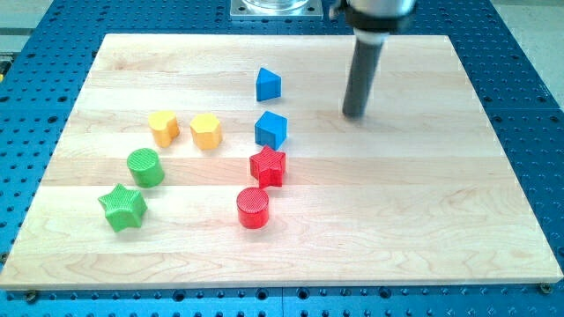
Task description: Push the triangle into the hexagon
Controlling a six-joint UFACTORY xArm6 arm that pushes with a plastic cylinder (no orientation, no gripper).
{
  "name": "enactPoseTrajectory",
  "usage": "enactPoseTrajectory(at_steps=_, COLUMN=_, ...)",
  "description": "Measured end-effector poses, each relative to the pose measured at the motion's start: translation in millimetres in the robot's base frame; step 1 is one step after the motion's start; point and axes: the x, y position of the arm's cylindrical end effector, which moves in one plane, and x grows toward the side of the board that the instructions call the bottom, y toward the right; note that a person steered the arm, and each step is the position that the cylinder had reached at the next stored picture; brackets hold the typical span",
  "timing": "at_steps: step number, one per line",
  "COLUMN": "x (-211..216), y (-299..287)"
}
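A blue triangle block point(268, 84) sits on the wooden board point(441, 202) near the view's top centre. A yellow hexagon block point(205, 130) lies below and to the left of it. My tip point(354, 114) rests on the board to the right of the blue triangle, about a hundred pixels away, touching no block. The dark rod rises from the tip toward the view's top edge.
A blue cube point(271, 129) sits just below the triangle. A red star point(268, 166) and a red cylinder point(253, 208) lie below that. A yellow heart-like block point(163, 127), a green cylinder point(144, 166) and a green star point(122, 207) lie at the left.
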Motion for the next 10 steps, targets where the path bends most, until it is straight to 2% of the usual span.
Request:
enactPoseTrajectory(at_steps=1, x=-23, y=-50)
enactPoseTrajectory(at_steps=3, x=-24, y=-159)
enactPoseTrajectory(at_steps=4, x=-24, y=-184)
enactPoseTrajectory(at_steps=6, x=2, y=-152)
enactPoseTrajectory(at_steps=7, x=36, y=-150)
enactPoseTrajectory(at_steps=8, x=-4, y=-150)
enactPoseTrajectory(at_steps=9, x=1, y=-169)
enactPoseTrajectory(at_steps=10, x=49, y=-157)
